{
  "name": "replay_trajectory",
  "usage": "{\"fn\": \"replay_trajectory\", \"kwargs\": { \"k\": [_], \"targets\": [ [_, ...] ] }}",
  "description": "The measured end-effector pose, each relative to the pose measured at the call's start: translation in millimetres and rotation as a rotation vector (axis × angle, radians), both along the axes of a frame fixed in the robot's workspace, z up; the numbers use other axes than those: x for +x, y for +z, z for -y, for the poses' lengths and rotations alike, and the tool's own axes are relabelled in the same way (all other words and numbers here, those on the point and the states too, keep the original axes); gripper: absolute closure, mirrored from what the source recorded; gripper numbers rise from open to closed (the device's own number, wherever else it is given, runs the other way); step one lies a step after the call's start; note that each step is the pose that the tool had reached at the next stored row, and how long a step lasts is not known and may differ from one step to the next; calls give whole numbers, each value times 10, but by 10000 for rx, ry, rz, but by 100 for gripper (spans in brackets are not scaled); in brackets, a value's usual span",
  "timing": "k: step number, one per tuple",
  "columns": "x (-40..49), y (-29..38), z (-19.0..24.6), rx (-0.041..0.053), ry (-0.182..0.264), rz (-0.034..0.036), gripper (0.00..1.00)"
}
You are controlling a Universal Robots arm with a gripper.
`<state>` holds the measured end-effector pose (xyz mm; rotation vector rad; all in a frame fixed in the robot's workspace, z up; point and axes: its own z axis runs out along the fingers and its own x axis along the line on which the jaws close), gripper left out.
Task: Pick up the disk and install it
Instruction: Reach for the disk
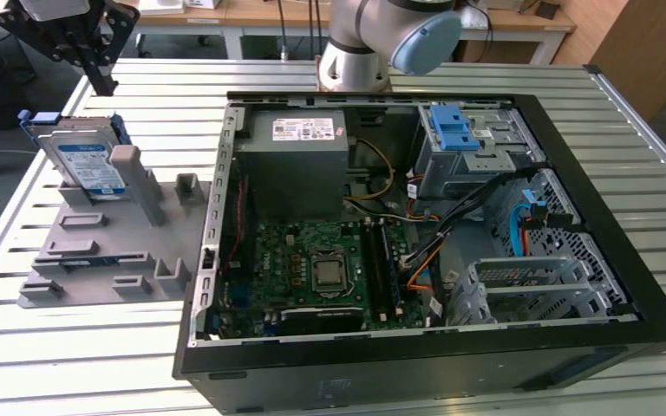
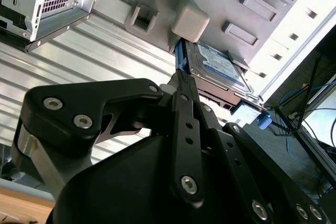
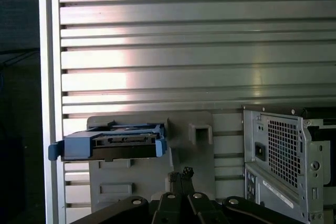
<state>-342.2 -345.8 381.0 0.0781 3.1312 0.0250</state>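
The gripper (image 1: 103, 85) hangs over the far corner of the slatted metal table (image 1: 67, 364), on the exterior view's left. Its black fingers are pressed together to a point and hold nothing. The disk (image 1: 88, 165) is below the tip and apart from it. It stands on edge, tilted, at the far end of a grey holder (image 1: 101, 260) that lies along the table's edge on the exterior view's left. It leans against a grey post (image 1: 125, 169), with its blue-and-white label facing out. In the first wrist view the disk (image 3: 113, 142) shows its blue-railed edge beyond the closed fingertips (image 3: 181, 174). Just beside the holder, an open computer case (image 1: 426, 368) lies flat on the middle of the table. A grey power supply (image 1: 298, 165) and a metal cage (image 1: 472, 143) with a blue latch sit at its far end.
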Motion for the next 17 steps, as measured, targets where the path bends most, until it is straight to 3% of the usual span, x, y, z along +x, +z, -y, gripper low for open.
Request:
{"fn": "replay_trajectory", "kwargs": {
  "k": [17],
  "targets": [
    [-135,-15,-21,0,1,0,89]
  ]
}}
